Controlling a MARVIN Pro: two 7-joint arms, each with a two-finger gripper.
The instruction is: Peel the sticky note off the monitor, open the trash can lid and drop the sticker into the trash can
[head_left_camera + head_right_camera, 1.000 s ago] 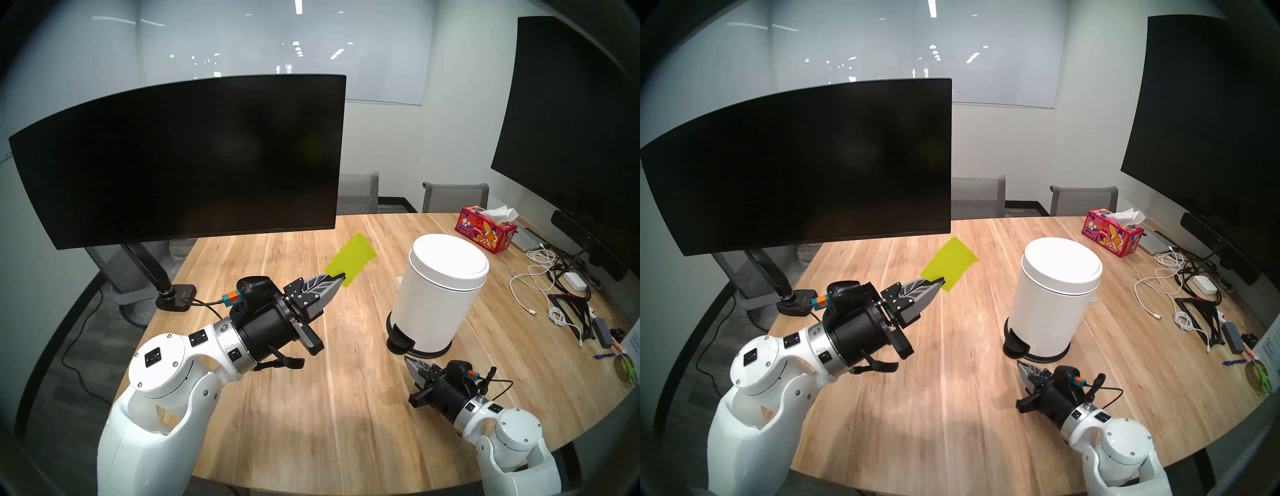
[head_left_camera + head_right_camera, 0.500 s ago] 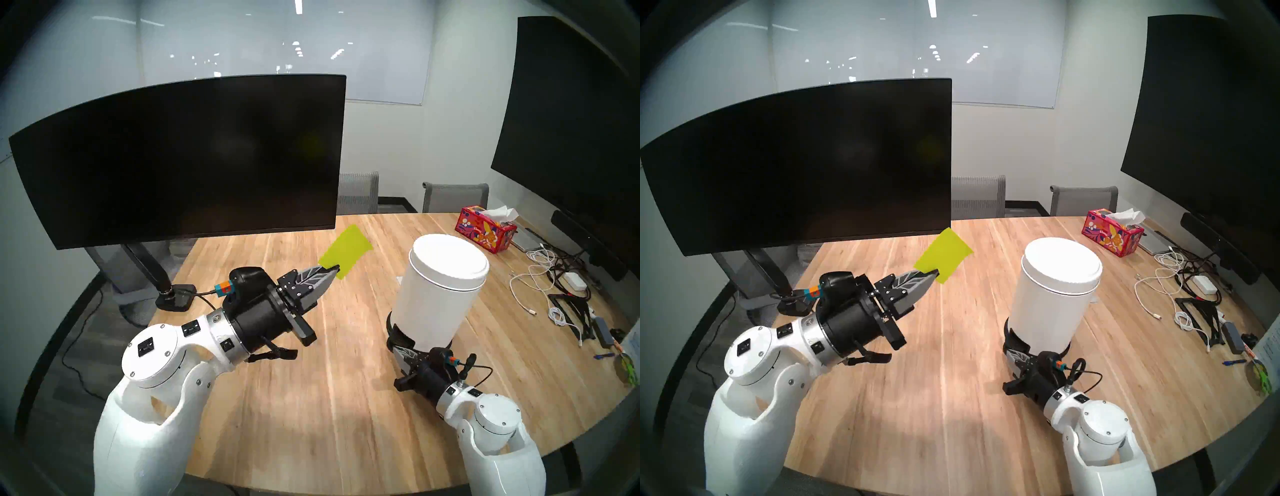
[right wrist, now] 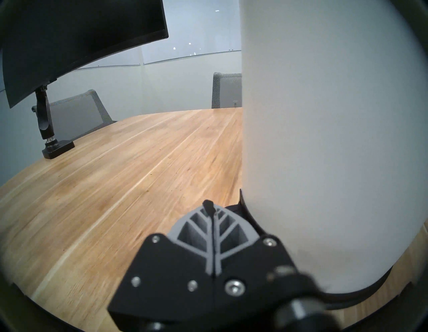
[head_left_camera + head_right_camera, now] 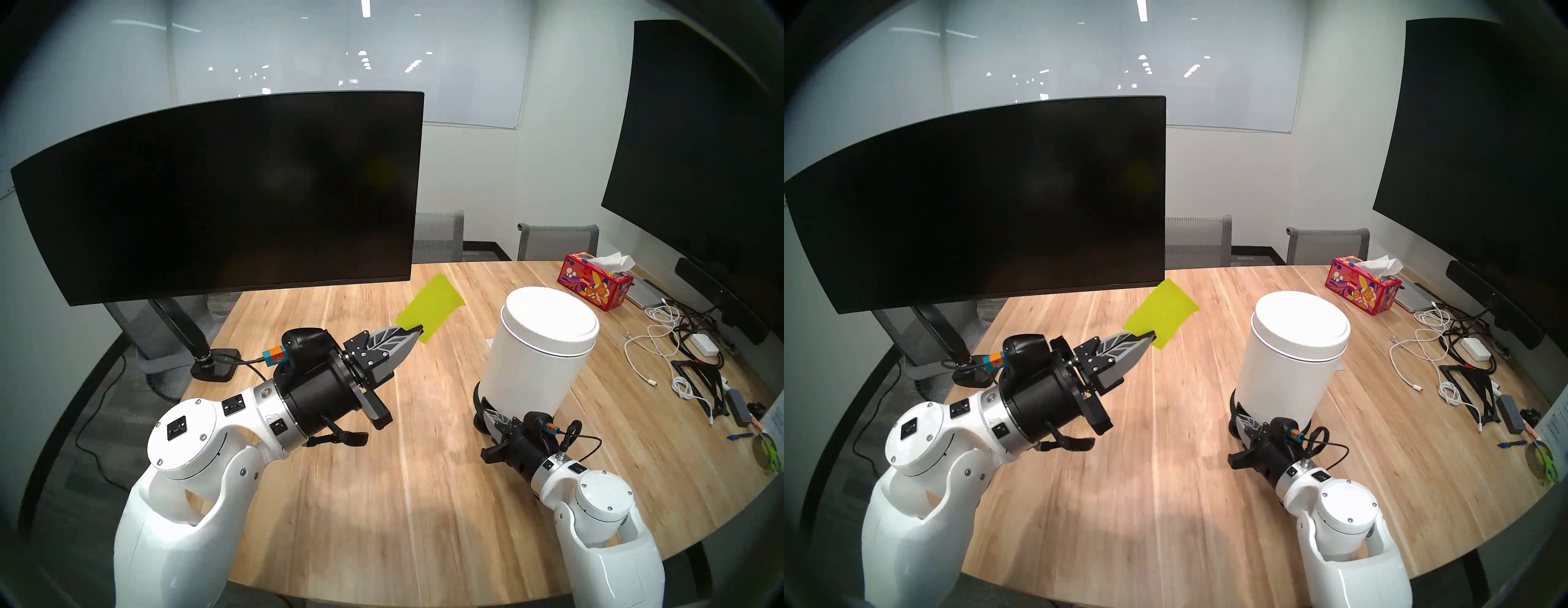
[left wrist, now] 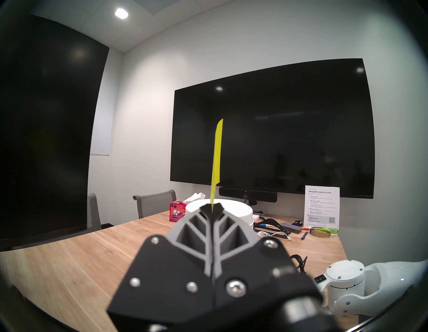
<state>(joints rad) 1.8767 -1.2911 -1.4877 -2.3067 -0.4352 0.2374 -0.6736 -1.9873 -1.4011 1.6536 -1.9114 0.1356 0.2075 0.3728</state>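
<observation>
My left gripper (image 4: 418,332) is shut on a corner of the yellow-green sticky note (image 4: 430,305) and holds it in the air, left of the trash can (image 4: 530,365) and below the monitor's (image 4: 233,191) right corner. The note is clear of the screen. It shows edge-on in the left wrist view (image 5: 217,157). The white lid (image 4: 551,316) lies closed on the can. My right gripper (image 4: 488,414) is shut and empty, its tips low at the can's black base, at the foot pedal. In the right wrist view the can's wall (image 3: 335,139) fills the right side.
A red floral tissue box (image 4: 594,282) stands behind the can. Tangled cables and adapters (image 4: 662,339) lie to its right. A big black screen with a speaker bar (image 4: 700,148) is at the far right. Grey chairs (image 4: 555,242) stand behind the wooden table (image 4: 382,488).
My right gripper has moved forward from the table's front to the base of the can. My left gripper has shifted slightly, still holding the note. The lid has stayed closed.
</observation>
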